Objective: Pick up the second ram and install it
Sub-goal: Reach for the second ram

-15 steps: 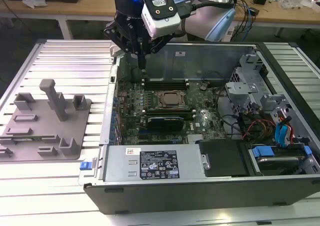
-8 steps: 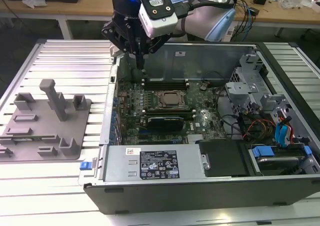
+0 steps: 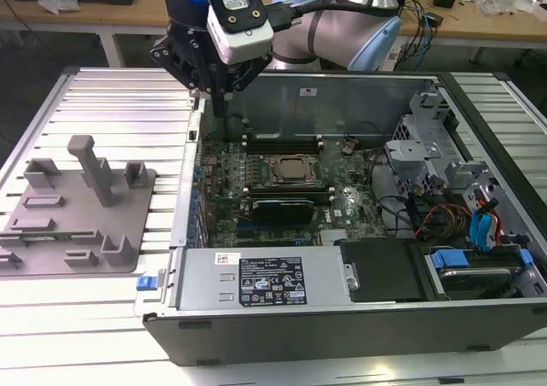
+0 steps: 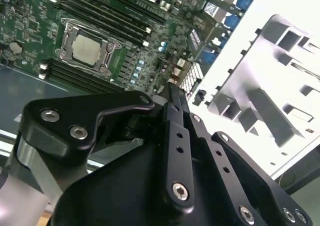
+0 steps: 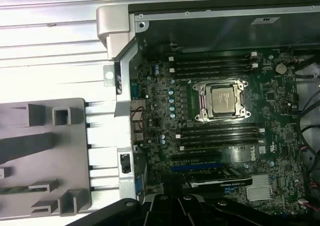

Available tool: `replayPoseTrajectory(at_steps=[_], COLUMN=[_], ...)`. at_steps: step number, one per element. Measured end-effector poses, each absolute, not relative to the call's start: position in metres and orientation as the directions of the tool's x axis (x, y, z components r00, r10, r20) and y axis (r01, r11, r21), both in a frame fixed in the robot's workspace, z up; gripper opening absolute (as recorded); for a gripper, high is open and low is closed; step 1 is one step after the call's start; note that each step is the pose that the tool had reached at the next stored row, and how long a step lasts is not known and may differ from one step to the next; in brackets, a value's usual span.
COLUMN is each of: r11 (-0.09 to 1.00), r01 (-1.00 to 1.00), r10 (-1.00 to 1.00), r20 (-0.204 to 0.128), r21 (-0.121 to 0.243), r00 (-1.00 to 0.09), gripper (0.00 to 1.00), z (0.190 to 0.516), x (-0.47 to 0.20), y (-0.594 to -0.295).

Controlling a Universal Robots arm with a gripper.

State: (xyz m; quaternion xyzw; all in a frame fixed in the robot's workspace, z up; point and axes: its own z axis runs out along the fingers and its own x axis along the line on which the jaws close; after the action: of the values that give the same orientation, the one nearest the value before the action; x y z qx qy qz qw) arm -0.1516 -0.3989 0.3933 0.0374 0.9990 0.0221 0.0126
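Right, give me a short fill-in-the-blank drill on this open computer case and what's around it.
1. The grey fixture plate lies on the slatted table, on the exterior view's ____ of the computer case.
2. On the green motherboard, black slot rails run along both sides of the ____.
3. The pincer hangs above the case wall that faces the ____ plate.
Missing words: left; processor socket; fixture.

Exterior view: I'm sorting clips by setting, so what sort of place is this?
Probably a robotics lab bench: a robot arm hangs over an open computer case on a ribbed metal table, with cluttered wooden workbenches behind.
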Motion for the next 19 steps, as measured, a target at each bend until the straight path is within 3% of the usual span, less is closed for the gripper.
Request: replayPoseTrajectory(at_steps=[19], r11=[0.996], r01=[0.074], r10=[0.075], r20=[-0.025], r21=[0.045], r00=[-0.997], gripper=[0.08], z=[0.392], x=[-0.242], y=[-0.399])
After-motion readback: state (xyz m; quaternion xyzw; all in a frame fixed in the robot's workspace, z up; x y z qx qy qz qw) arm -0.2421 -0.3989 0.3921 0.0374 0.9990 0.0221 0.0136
